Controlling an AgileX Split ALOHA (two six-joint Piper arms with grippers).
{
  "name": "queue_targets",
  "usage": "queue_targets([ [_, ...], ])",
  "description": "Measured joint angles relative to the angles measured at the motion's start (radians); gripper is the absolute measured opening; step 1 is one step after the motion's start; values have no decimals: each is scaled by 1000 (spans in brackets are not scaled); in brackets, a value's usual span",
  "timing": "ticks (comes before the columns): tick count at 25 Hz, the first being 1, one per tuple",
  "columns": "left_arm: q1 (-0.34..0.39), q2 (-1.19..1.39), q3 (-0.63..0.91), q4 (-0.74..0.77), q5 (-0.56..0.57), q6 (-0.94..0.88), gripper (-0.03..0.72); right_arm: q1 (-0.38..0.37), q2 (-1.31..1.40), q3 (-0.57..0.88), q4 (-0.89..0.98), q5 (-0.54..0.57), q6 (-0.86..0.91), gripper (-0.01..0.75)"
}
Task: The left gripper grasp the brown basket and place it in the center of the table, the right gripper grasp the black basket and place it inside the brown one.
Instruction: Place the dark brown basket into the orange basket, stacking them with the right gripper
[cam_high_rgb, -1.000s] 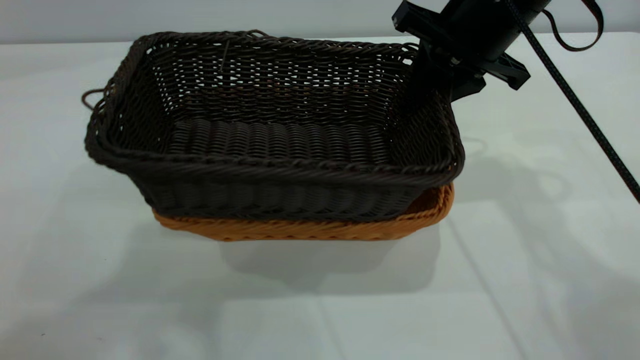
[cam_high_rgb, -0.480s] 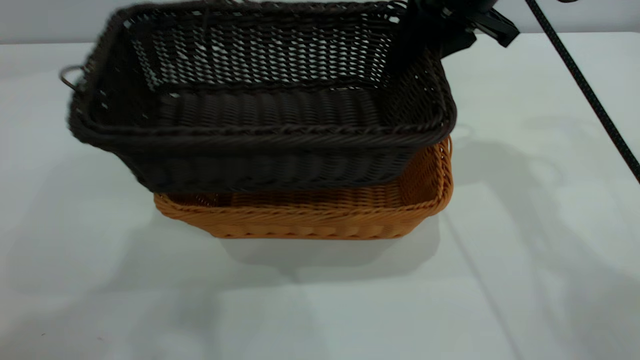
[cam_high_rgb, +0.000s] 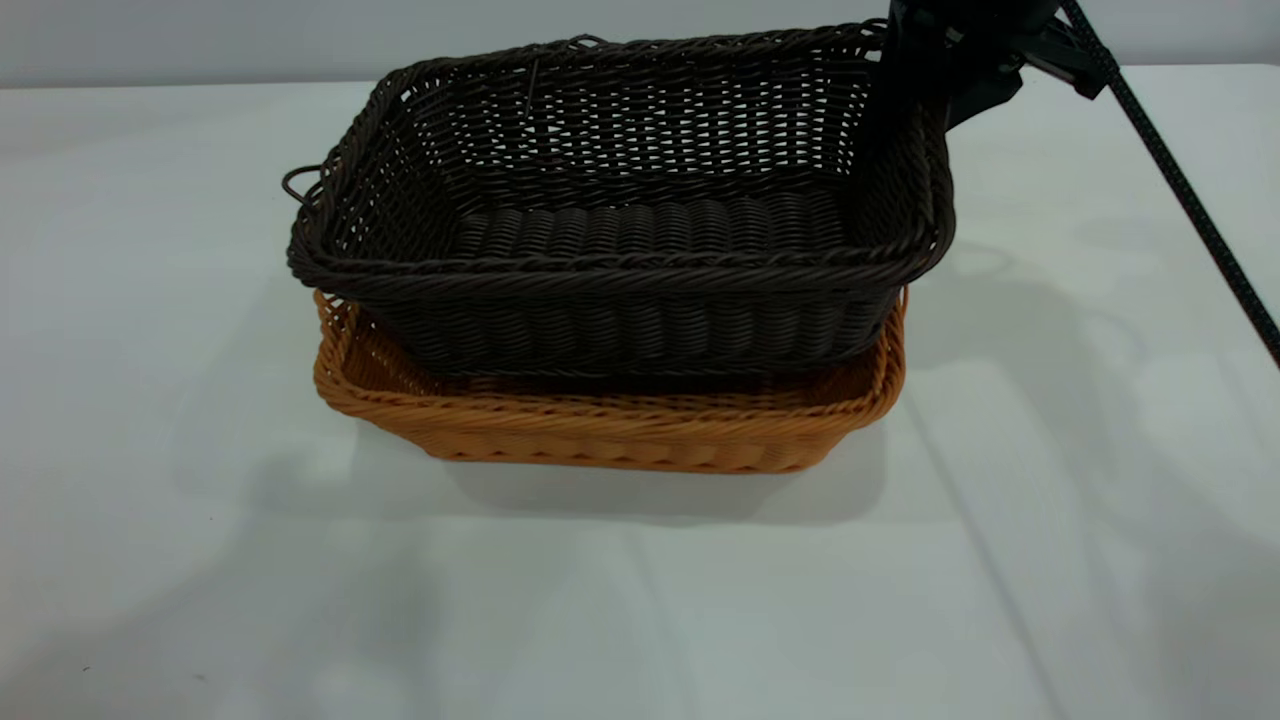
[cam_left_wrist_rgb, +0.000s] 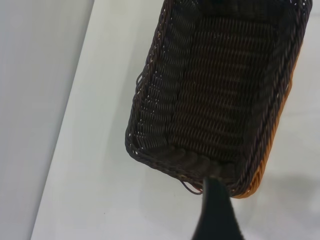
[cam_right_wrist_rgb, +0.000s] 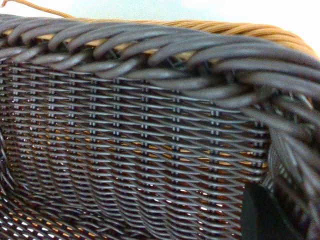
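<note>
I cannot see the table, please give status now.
Right gripper shut on black basket far-right rim. Black basket part-way inside brown basket, not seated. Left gripper clear, holding nothing. No obstruction.

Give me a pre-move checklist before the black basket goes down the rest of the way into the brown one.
1. Brown basket resting flat on the table: ok.
2. Black basket lined up over it: not ok; its right end overhangs the brown rim.
3. Black basket level: not ok; it tilts, right end higher.
4. Right end effector on the black basket's right wall: ok, one finger inside, grip looks closed.
5. Left end effector clear of the baskets: ok; its dark tip only overlaps the black basket's near rim in the left wrist view.
6. Black basket fully seated: not ok.
</note>
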Motion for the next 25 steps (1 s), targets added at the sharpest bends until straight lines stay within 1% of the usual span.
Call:
queue_targets([
  [8,0,0,0,0,0,0,459,9,70,0,14,-32,43,109],
  [13,0,0,0,0,0,0,459,10,71,-2,17,-37,43,143],
  [15,0,0,0,0,0,0,459,10,71,-3,21,-29,35,183],
  [16,0,0,0,0,0,0,458,10,71,-5,22,-25,33,216],
  [19,0,0,0,0,-7,0,458,10,71,-9,25,8,6,338],
  [21,0,0,0,0,-9,0,458,10,70,-9,25,39,-22,435],
  [23,0,0,0,0,-9,0,458,10,64,-9,25,73,-45,515],
  [25,0,0,0,0,-9,0,458,10,43,-9,19,97,-66,574],
])
